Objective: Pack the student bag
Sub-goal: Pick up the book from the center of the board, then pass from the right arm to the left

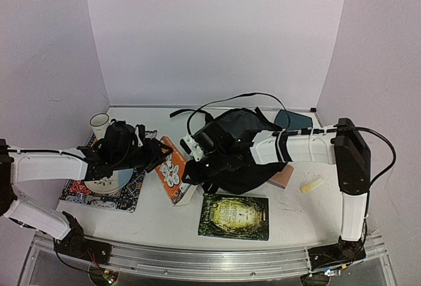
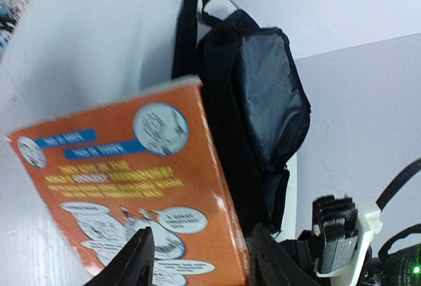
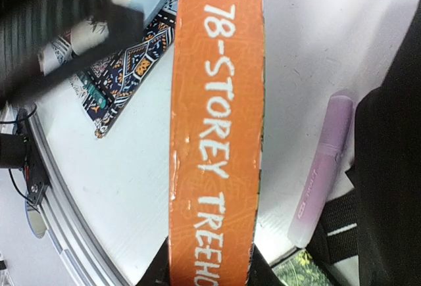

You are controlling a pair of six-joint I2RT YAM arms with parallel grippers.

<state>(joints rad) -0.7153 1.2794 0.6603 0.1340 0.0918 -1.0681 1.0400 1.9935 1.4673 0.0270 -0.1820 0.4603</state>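
Note:
The student bag [image 1: 240, 148] is a black backpack lying in the middle of the table, also seen in the left wrist view [image 2: 263, 95] and at the right edge of the right wrist view [image 3: 395, 135]. An orange book [image 1: 170, 169] stands tilted just left of it. My right gripper [image 3: 207, 273] is shut on the book's orange spine [image 3: 217, 135], one finger on each side. My left gripper [image 2: 200, 260] is open, its fingers standing apart over the lower corner of the book's cover [image 2: 131, 181]. From above, both grippers, left [image 1: 154, 158] and right [image 1: 191, 167], meet at the book.
A green book [image 1: 235, 215] lies in front of the bag. A patterned placemat [image 1: 102, 190] with a plate on it is at the left, a cup [image 1: 99, 123] behind it. A pink tube [image 3: 322, 167], a pink block [image 1: 283, 177], a yellow eraser [image 1: 312, 184] and a blue-grey tray [image 1: 294, 119] surround the bag.

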